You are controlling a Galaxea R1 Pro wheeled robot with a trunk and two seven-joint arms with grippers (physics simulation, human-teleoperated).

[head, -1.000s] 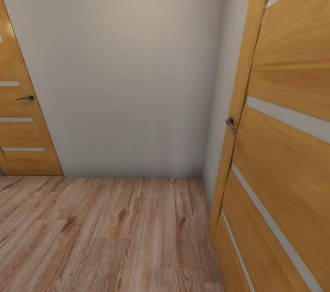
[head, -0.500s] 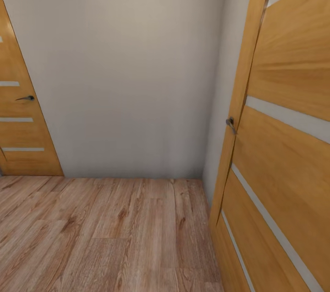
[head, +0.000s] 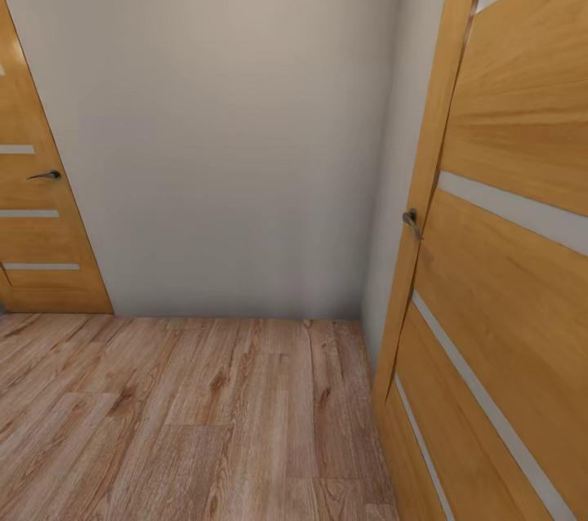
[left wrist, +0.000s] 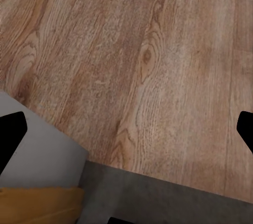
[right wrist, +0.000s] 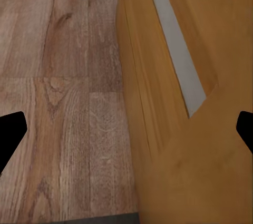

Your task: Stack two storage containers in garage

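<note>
- Showing at the wrist views' side edges, the left gripper and the right gripper each hold their dark fingertips wide apart with nothing between them, above a light wood-plank floor.
- Beneath the left gripper, the planks meet a strip of dark grey floor, with a pale grey wall corner and an orange-wood edge close by.
- On the near right stands an open orange-wood door with pale strips and a small metal handle; the right gripper hangs just beside its lower part.
- Further off, a plain beige wall closes the space.
- At the far left is a second orange-wood door with a dark lever handle.
- No red-orange container is in view.
</note>
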